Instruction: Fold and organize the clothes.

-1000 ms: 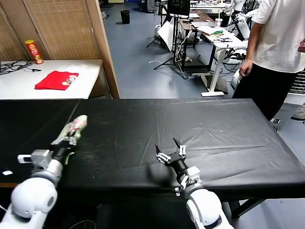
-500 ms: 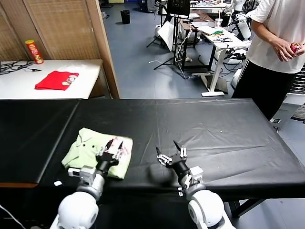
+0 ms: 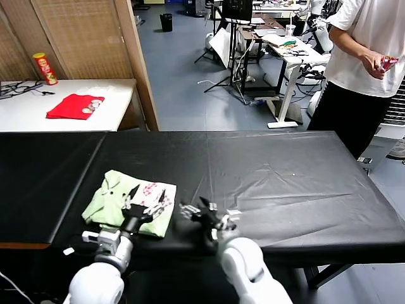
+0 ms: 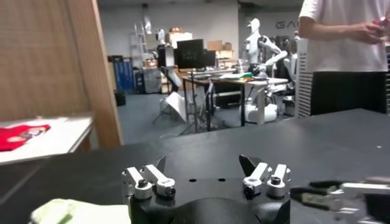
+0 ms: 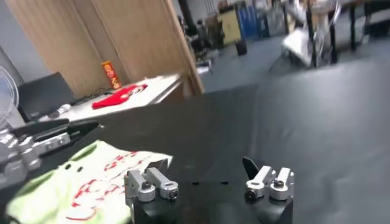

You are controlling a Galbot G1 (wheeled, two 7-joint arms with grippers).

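Note:
The clothes, a pale green shirt with a red-pink print, lie folded flat on the black table near its front left. My left gripper hovers open over the shirt's near right part, with nothing between its fingers. In the left wrist view the left gripper is spread wide over bare black cloth, and a corner of the shirt shows to one side. My right gripper stands open just right of the shirt. The right wrist view shows the right gripper empty beside the shirt.
A white side table at the back left carries a small red folded garment and a chip can. A wooden partition stands behind the table. A person in a white shirt stands at the far right corner.
My left gripper has opened and let go of the shirt, which now lies folded on the table. My right arm has swung left, close to the shirt's right edge.

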